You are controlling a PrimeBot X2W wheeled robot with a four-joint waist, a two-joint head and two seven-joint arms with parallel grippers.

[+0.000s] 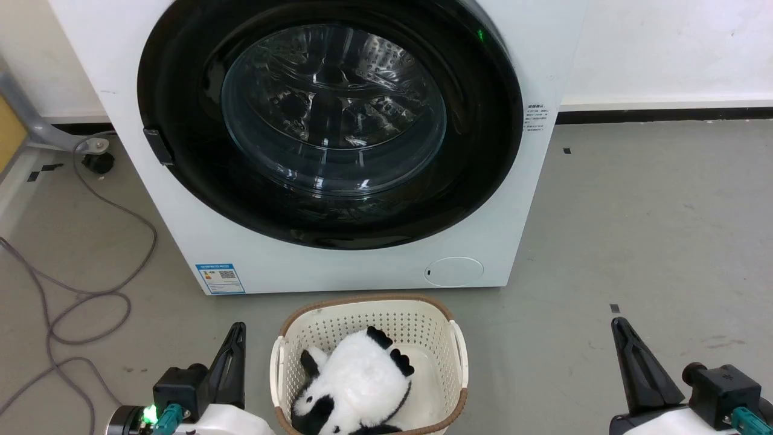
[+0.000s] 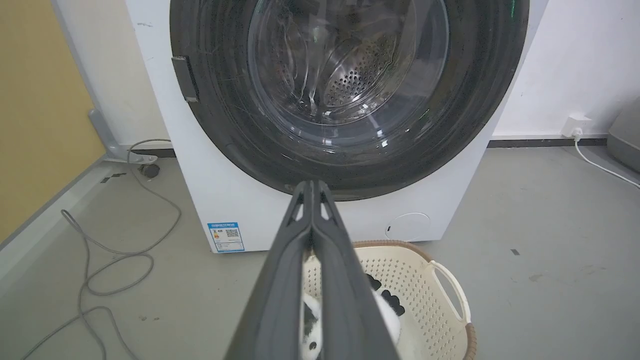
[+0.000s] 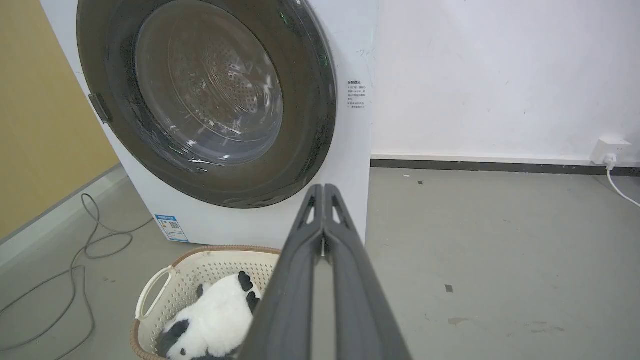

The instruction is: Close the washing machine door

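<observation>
Grey floor, white wall.
A black strip runs where they meet. A yellow panel stands on the left side. A grey cable curls on the floor, and a white plug sits low on the wall.

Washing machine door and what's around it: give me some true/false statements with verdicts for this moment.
1. The washing machine door sits closed against the front of the washing machine. True.
2. The left gripper is clamped on the door's rim. False: it is shut on nothing, and hangs apart from the door, above the floor.
3. A panda plush toy lies in the laundry basket in front of the machine. True.
4. The right gripper is wide open. False: its fingers are pressed together.
</observation>
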